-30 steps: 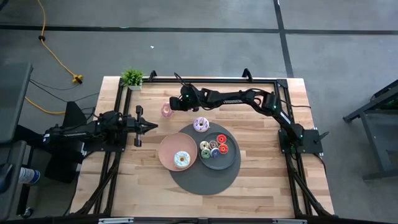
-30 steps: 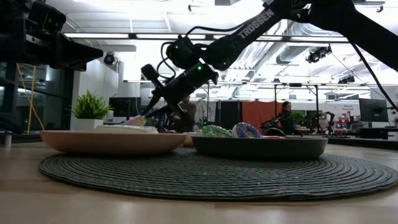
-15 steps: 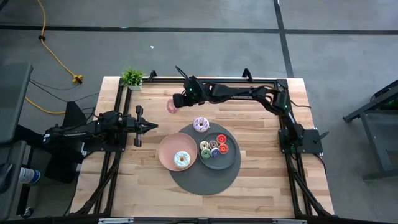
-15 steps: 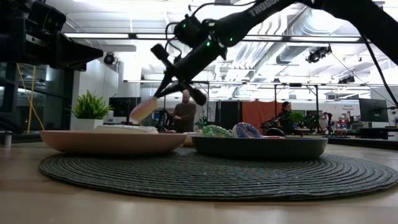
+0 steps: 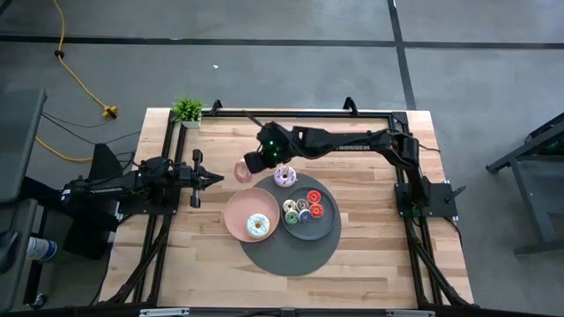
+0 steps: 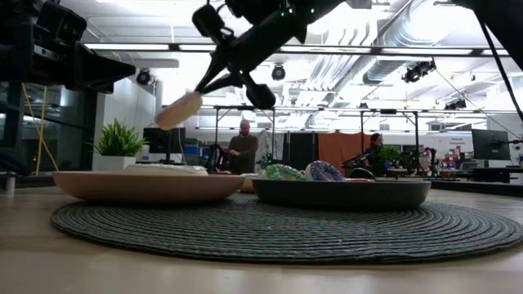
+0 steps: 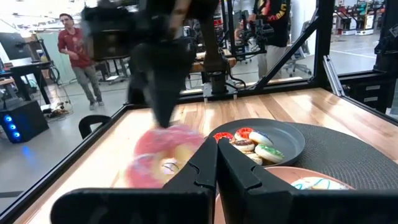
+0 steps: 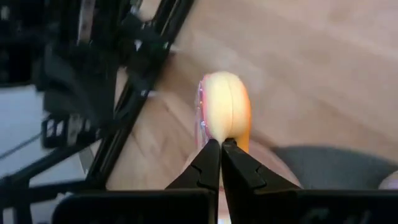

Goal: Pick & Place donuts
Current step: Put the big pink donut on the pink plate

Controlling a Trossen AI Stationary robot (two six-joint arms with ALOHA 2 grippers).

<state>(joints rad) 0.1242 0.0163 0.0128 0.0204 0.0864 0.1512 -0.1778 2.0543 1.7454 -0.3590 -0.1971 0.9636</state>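
Observation:
My right gripper [image 5: 250, 165] is shut on a pink-iced donut [image 5: 241, 168], held in the air off the pink plate's far-left side. The right wrist view shows that donut [image 8: 225, 104] edge-on just past the fingertips. A white-iced donut [image 5: 257, 225] lies flat in the pink plate [image 5: 236, 211]. Another iced donut [image 5: 285, 176] lies on the mat's far edge. Several tiny donuts [image 5: 306, 210] sit in the grey plate [image 5: 328, 225]. My left gripper [image 5: 216, 178] waits shut at the table's left, pointing toward the plates. My right gripper pinches the pink donut by its rim [image 8: 219, 134] between the two fingers, only at their free ends. The fingers slant down from the table's far right [image 6: 214, 75]. The donut [image 6: 179, 110] is lifted clear and hangs tilted beyond the fingertips.
A round dark woven mat [image 5: 291, 260] carries both plates at the table's middle. A small green plant [image 5: 187, 109] stands at the far-left corner. A black frame rail [image 5: 300, 113] runs along the table's far edge. Bare wood lies near and right of the mat. People stand in the room behind.
My right gripper, shut on the pink donut, has lifted it clear of the table and kept rising. It first drew toward the far edge, then swung toward the near edge, to beside the pink plate. The donut has tipped from flat to tilted.

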